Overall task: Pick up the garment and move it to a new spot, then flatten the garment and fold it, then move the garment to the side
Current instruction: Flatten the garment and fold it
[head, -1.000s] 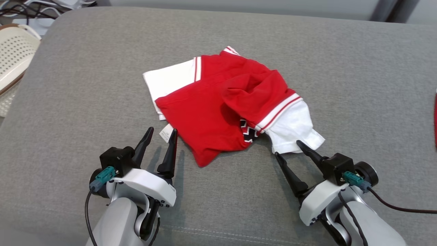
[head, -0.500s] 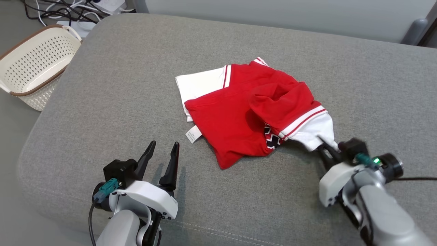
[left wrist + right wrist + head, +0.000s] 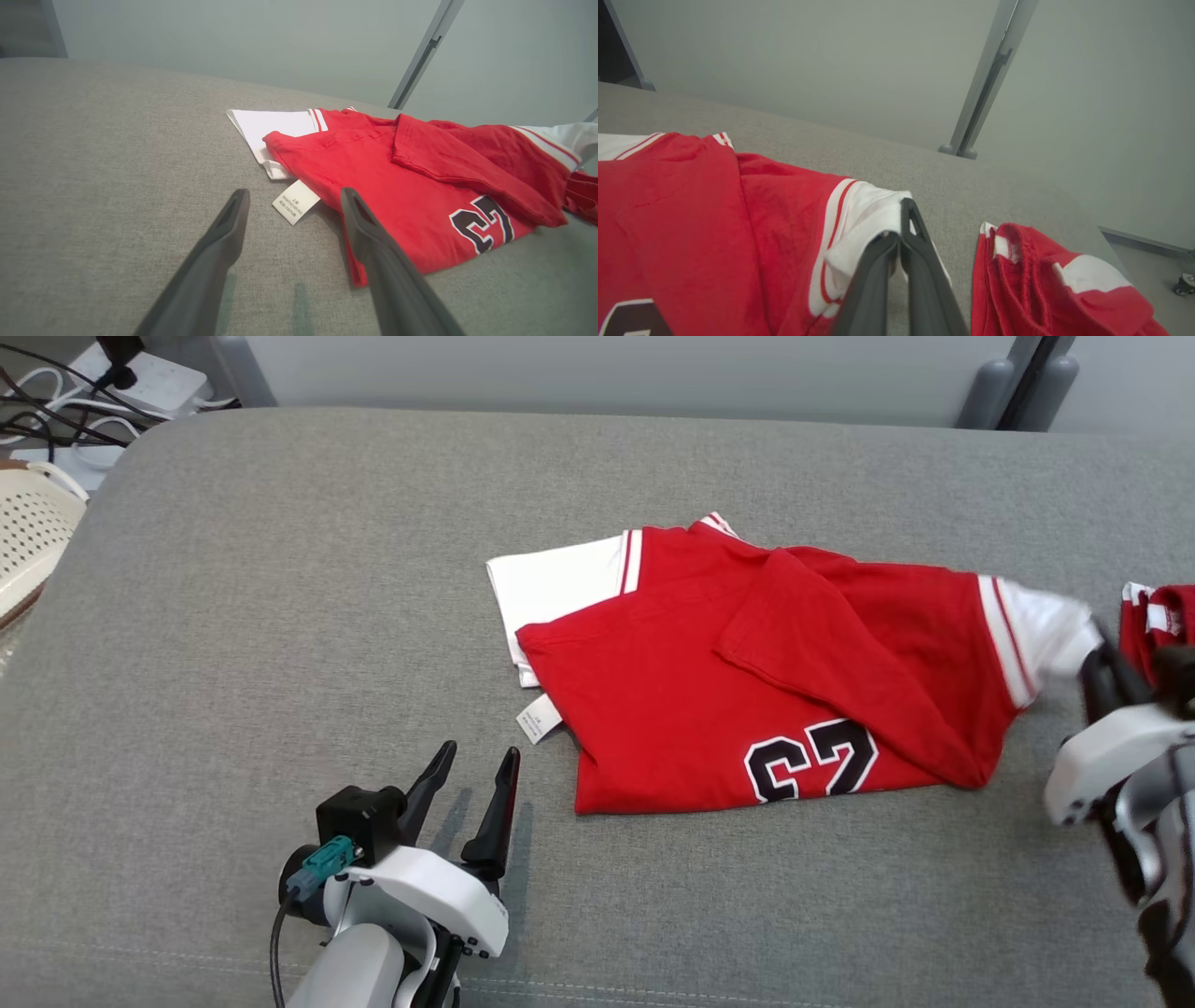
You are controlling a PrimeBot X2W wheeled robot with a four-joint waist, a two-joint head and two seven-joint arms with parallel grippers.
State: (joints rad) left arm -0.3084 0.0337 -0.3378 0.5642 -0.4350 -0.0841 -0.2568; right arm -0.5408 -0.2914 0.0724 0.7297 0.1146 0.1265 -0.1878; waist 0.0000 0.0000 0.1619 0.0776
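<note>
right hand (image 3: 898, 219) clamped shut on the white sleeve (image 3: 866, 210) of the red garment (image 3: 747, 709); left hand (image 3: 480, 749) spread wide, empty, just beside the garment's label (image 3: 540, 719).

We note grey fabric cushion (image 3: 280, 569), stitched seam along near edge. Behind cushion: plain pale grey wall (image 3: 607, 373), evenly lit. Grey metal post (image 3: 984, 88) beyond cushion's far right. Left of cushion: cream perforated basket (image 3: 28, 537); white power strip (image 3: 154, 378), cables (image 3: 37, 425) past far left corner.
</note>
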